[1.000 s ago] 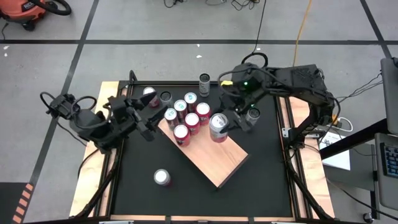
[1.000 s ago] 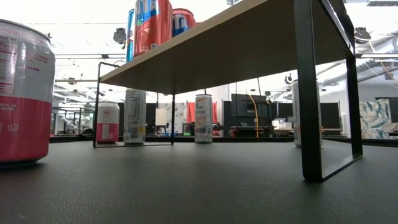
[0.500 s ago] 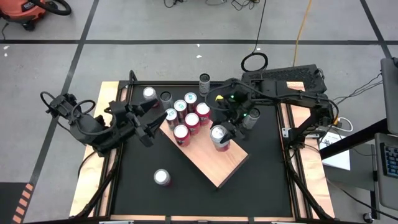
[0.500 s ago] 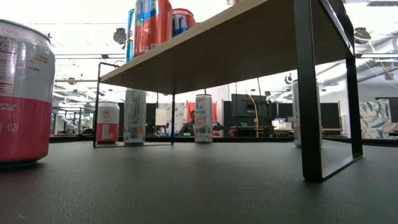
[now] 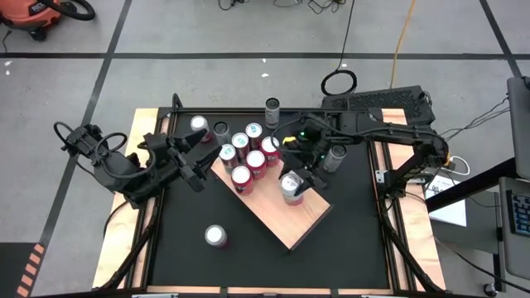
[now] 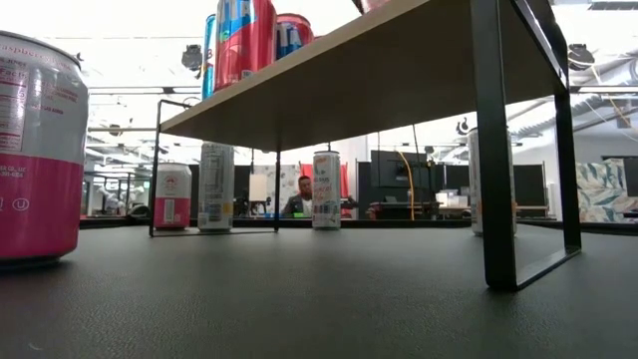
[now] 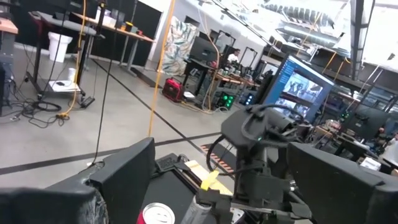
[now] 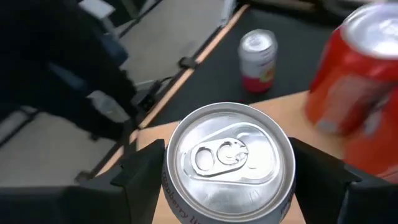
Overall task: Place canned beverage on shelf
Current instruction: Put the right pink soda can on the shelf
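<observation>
The shelf (image 5: 291, 217) is a pale wood slab on thin black legs (image 6: 493, 150), set slantwise on the black table. Several red and pink cans (image 5: 248, 157) stand on its far left end. My right gripper (image 5: 291, 187) is shut on a silver-topped pink can (image 8: 227, 158) above the shelf's middle. My left gripper (image 5: 195, 162) is open and empty, just left of the shelf's far left corner. One pink can (image 5: 216, 236) stands on the table near the front, and it looms large in the low view (image 6: 38, 150). My right gripper pinches the can's side wall just under its rim (image 8: 166, 177) between its two fingers (image 8: 142, 177), one on each side. The fingers slant down from the table's far side. The can is upright over the shelf's wood. I cannot tell whether its base rests on it.
More cans stand on the table beyond the shelf: one at the far edge (image 5: 272, 108), two at the far left (image 5: 199, 124), one at the right (image 5: 334, 156). The shelf's near right half (image 5: 302, 223) is bare. A person (image 6: 302, 195) sits in the room behind.
My right gripper has carried the can toward the table's near edge, from the shelf's far right edge to over its middle. The can has stayed upright.
</observation>
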You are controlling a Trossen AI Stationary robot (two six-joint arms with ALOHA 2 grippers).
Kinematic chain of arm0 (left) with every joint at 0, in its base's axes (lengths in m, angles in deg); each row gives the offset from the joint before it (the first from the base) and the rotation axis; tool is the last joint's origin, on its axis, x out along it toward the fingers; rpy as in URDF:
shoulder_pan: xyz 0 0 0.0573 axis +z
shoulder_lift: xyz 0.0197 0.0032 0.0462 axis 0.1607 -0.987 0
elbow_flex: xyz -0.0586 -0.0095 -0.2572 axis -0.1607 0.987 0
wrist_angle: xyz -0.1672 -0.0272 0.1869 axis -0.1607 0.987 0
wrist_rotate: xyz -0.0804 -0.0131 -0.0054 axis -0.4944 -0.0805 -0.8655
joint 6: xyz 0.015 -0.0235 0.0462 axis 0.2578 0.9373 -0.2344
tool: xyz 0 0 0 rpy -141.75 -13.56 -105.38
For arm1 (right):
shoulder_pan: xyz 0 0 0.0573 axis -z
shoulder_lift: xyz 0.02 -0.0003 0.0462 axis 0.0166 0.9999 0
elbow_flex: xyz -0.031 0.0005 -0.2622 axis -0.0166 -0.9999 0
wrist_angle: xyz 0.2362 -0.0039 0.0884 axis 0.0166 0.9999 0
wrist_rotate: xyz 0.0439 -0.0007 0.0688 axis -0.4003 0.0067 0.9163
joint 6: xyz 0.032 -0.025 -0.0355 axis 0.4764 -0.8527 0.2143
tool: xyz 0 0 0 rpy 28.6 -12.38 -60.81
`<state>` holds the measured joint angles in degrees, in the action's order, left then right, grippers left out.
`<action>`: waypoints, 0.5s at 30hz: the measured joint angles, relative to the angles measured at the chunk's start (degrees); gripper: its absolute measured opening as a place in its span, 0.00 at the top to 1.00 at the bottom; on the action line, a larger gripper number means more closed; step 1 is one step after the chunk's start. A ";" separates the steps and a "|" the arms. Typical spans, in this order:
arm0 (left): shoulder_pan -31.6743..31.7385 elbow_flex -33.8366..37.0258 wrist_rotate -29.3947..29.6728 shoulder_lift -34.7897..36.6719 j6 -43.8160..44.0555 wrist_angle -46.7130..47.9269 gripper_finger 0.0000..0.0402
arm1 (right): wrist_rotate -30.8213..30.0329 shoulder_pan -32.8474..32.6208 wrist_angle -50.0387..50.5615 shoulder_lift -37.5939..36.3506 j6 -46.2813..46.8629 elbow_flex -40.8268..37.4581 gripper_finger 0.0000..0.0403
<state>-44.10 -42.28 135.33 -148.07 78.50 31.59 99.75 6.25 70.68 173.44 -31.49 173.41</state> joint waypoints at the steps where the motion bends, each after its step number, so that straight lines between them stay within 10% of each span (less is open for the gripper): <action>1: 0.00 0.00 0.16 0.00 -0.15 0.02 0.09 | 1.06 0.35 0.42 0.00 -0.34 -0.48 0.34; 15: 0.00 0.00 0.63 -0.02 -0.55 1.06 0.09 | 3.16 10.04 5.99 -2.56 -8.67 -2.02 0.34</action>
<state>-44.10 -42.28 135.96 -148.10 77.95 32.65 102.91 16.28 76.68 170.88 -40.17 171.39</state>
